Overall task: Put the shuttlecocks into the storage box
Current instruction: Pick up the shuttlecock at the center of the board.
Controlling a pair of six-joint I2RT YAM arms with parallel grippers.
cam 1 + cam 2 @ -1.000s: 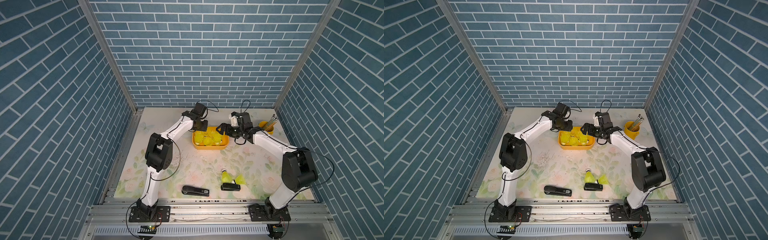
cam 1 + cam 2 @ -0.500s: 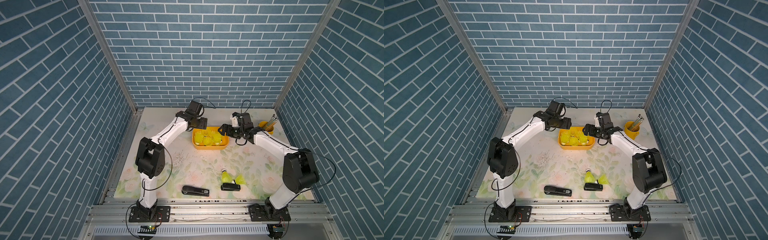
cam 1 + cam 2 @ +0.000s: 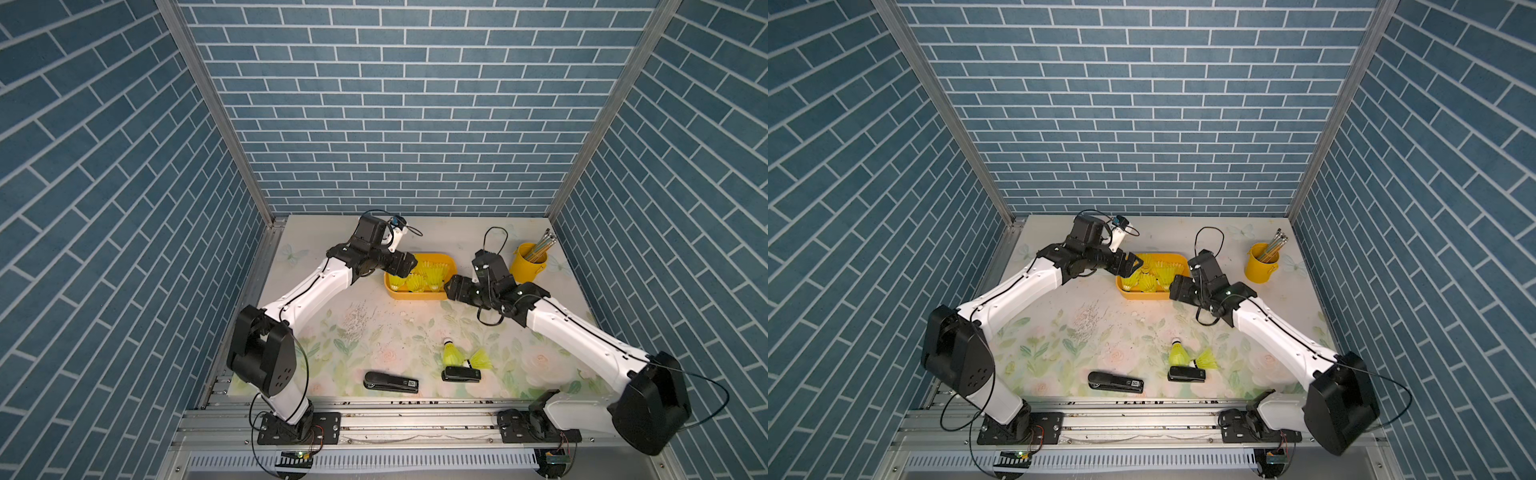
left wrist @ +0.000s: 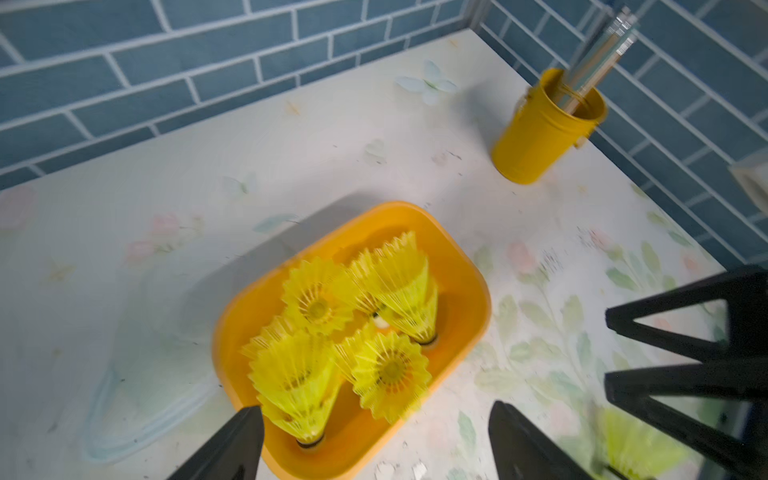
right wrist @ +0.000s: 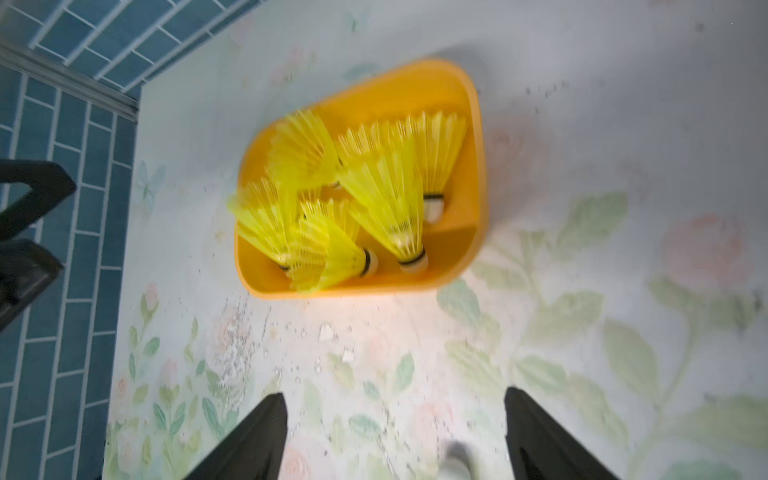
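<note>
Closely, brick walls (image 3: 395, 104) ring tabletop (image 3: 395, 332) and storage box (image 3: 415, 296).

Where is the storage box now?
In both top views the storage box sits toward the back wall, between the left gripper and right gripper, left of the pencil cup.

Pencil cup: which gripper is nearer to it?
Right. The right gripper is beside the storage box on the pencil cup side; the left gripper hovers over its opposite end.

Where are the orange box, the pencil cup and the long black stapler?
storage box (image 3: 415, 296): in a top view, front wall.
pencil cup (image 3: 524, 270): in a top view, side wall.
long stapler (image 3: 390, 382): in a top view, its middle.
</note>
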